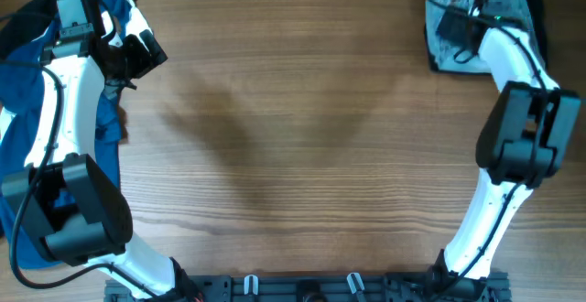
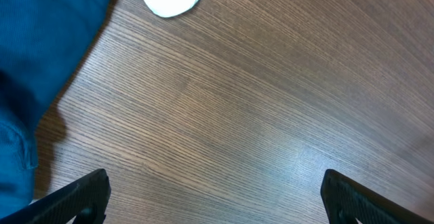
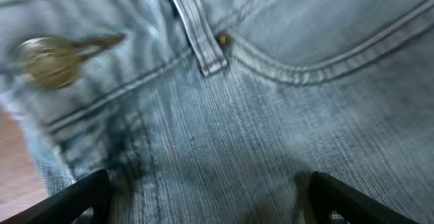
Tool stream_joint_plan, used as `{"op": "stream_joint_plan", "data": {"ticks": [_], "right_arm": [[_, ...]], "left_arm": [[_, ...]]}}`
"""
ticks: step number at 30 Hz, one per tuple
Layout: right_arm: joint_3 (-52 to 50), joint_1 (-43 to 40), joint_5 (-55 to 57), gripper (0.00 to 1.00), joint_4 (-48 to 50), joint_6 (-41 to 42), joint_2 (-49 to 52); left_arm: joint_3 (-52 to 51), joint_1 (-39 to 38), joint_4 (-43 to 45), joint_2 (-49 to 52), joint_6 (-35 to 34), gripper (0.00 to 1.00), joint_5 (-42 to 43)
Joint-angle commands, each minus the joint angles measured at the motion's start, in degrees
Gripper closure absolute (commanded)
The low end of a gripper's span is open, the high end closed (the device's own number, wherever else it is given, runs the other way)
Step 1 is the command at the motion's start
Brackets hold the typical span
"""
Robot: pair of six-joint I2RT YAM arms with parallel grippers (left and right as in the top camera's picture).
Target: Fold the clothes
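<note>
At 1 o'clock, pale light-blue denim shorts (image 3: 271,122) under right tool (image 3: 209,183), spread wide, empty; brass button (image 3: 44,61) blurred. Over wooden desk (image 1: 302,110), left tool (image 2: 213,183) agape, empty.

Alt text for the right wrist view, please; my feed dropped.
Pale, faded light-blue denim shorts fill the view, with a brass waistband button at upper left and a belt loop near top centre. The right gripper is open, fingertips at both bottom corners.
</note>
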Motion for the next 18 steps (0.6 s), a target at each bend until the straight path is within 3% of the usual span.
{"op": "stream_joint_plan", "data": {"ticks": [1, 6, 11, 14, 18], "right_arm": [[-2.6, -0.5, -2.0, 0.04, -1.1, -2.5, 3.8], [-1.8, -0.5, -4.0, 0.0, -2.7, -4.5, -6.6], [-1.7, -0.4, -24.2, 0.0, -12.4, -12.6, -25.3], [-1.7, -0.4, -30.5, 0.0, -20.9, -11.9, -33.7], [-1.8, -0.4, -31.5, 0.0, -23.8, -0.5, -38.9]], "left_arm": [[-0.3, 0.0, 0.2, 0.6, 1.2, 0.0, -0.1], [-0.3, 0.0, 0.2, 0.6, 1.2, 0.0, -0.1], [-0.3, 0.0, 0.2, 0.6, 1.2, 0.0, -0.1], [-0.3, 0.0, 0.2, 0.6, 1.2, 0.0, -0.1], [-0.3, 0.0, 0.2, 0.6, 1.2, 0.0, -0.1]]}}
